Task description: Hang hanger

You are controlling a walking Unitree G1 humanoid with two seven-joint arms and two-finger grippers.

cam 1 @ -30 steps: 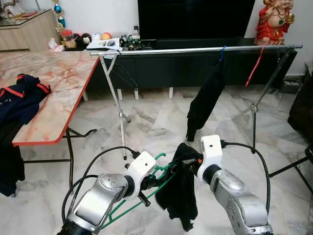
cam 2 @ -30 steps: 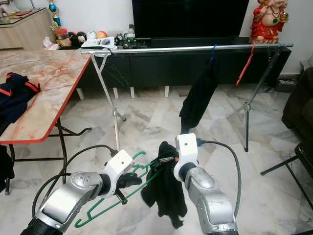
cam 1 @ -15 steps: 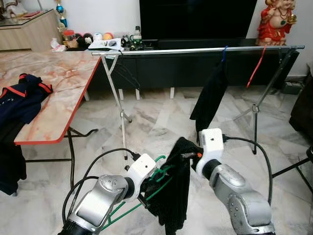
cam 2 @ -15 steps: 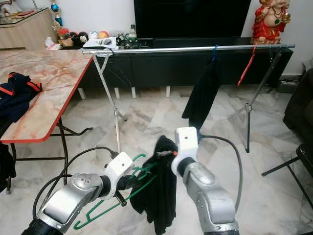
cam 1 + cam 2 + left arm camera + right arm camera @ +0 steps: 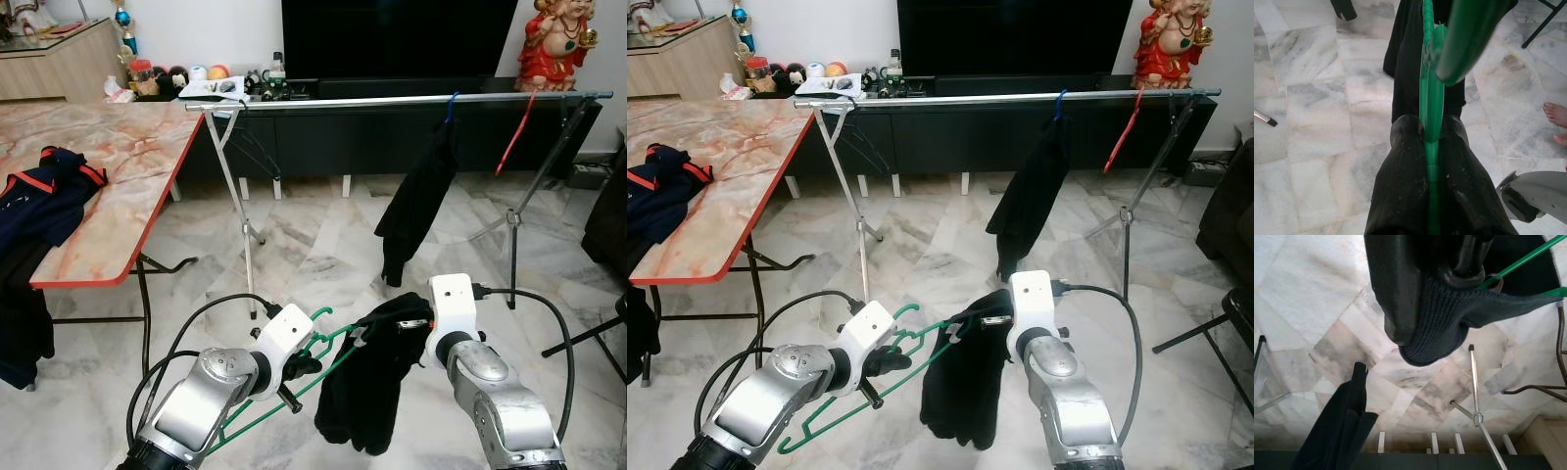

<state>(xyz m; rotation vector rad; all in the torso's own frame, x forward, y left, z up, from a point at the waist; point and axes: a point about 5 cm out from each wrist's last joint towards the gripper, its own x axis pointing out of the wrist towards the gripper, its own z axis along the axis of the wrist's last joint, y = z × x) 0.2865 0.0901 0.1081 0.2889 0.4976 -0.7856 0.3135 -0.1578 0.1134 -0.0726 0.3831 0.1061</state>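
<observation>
While the long silver clothes rail (image 5: 392, 100) stands well ahead across the marble floor (image 5: 313, 245), the head views show the left claw (image 5: 306, 366) low in front of the robot, pinching the thin green plastic hanger (image 5: 294, 384) near its hook. The right claw (image 5: 416, 323) holds up the black knitted garment (image 5: 367, 392), which droops from the hanger's far end. Since half a second ago the right arm has swung outward to the robot's right, so the cloth now covers only the hanger's far end instead of bunching beside the left claw; the dressing looks nearer done, though the rail is not yet reached. On that rail hang a black garment on a blue hanger (image 5: 416, 201) and a bare red hanger (image 5: 514, 132); a folded dark jacket (image 5: 44, 191) lies on the marbled bench (image 5: 127, 166). From the left wrist, both fingers (image 5: 1400, 186) press together on the green bar. From the right wrist, the claw is clamped on the knit fabric (image 5: 1449, 318), beside the green wire.
</observation>
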